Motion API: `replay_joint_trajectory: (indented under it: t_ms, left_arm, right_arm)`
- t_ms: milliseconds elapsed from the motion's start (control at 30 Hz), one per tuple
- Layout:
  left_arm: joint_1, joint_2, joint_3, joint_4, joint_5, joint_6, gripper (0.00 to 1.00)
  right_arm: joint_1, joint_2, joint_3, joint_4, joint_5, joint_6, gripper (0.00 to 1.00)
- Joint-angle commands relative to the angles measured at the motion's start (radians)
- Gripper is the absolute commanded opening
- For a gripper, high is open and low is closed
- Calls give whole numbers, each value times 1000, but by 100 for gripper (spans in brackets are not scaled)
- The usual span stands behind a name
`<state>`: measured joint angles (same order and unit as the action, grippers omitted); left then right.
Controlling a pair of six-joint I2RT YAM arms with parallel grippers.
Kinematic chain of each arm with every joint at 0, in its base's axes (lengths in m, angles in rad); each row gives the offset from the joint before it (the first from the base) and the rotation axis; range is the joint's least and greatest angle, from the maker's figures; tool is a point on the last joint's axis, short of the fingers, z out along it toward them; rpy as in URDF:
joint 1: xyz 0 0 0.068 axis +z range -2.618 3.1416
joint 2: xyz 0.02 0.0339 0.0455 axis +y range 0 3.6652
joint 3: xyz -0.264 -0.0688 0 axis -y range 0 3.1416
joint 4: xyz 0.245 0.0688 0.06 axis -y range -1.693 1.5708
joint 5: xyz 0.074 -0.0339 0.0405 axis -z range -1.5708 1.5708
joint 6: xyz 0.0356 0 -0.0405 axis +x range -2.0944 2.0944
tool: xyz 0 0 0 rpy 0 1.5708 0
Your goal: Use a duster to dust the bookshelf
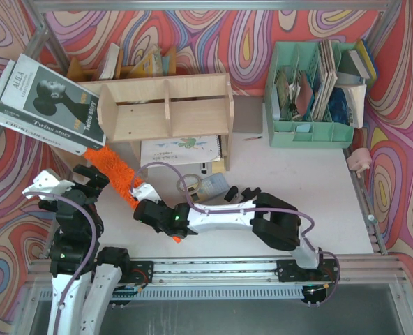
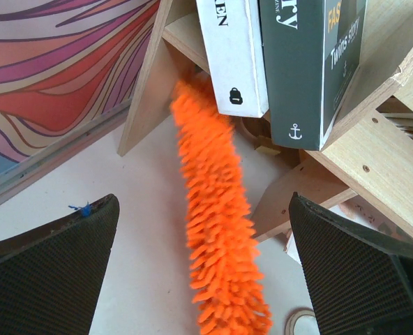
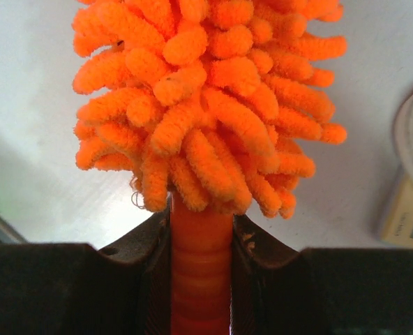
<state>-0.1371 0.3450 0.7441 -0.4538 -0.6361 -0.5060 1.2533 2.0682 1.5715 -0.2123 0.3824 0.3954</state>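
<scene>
I count one duster (image 1: 112, 164) — right pincer (image 3: 201, 244) clamped on its handle, fluffy end poking under the left end of the one bookshelf (image 1: 166, 108) (two compartments), just below two leaning books (image 1: 46, 98). Left pincer (image 2: 203, 201) gapes wide — holding nothing, near the fluff.

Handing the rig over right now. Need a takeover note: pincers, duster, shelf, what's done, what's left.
Right pincer: shut on the duster handle, just below the fluff.
Left pincer: open, holding nothing, beside the duster head.
Duster head points at the bookshelf lower left corner, tip under the books overhanging there.
Done: duster grasped and at the shelf.
Left: likely the top and both compartments. Cannot tell what is already wiped.
</scene>
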Motion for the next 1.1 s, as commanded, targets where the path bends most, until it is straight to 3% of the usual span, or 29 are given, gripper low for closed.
replay_joint_trajectory:
  t_ms: [0, 333, 633, 900, 1067]
  left_arm:
    - [7, -3, -3, 14, 1, -6, 99]
    - [7, -4, -3, 15, 3, -7, 98]
    - [7, -11, -3, 15, 3, -6, 98]
    - [7, -21, -3, 15, 8, -6, 98]
    - [7, -26, -5, 15, 11, -8, 99]
  right_arm:
    - [-10, 36, 16, -15, -51, 33, 0]
    - [-10, -52, 0, -2, -23, 26, 0]
    - [-6, -226, -88, 117, -115, 27, 0]
    - [43, -189, -17, 124, -125, 19, 0]
    - [65, -180, -2, 108, -54, 25, 0]
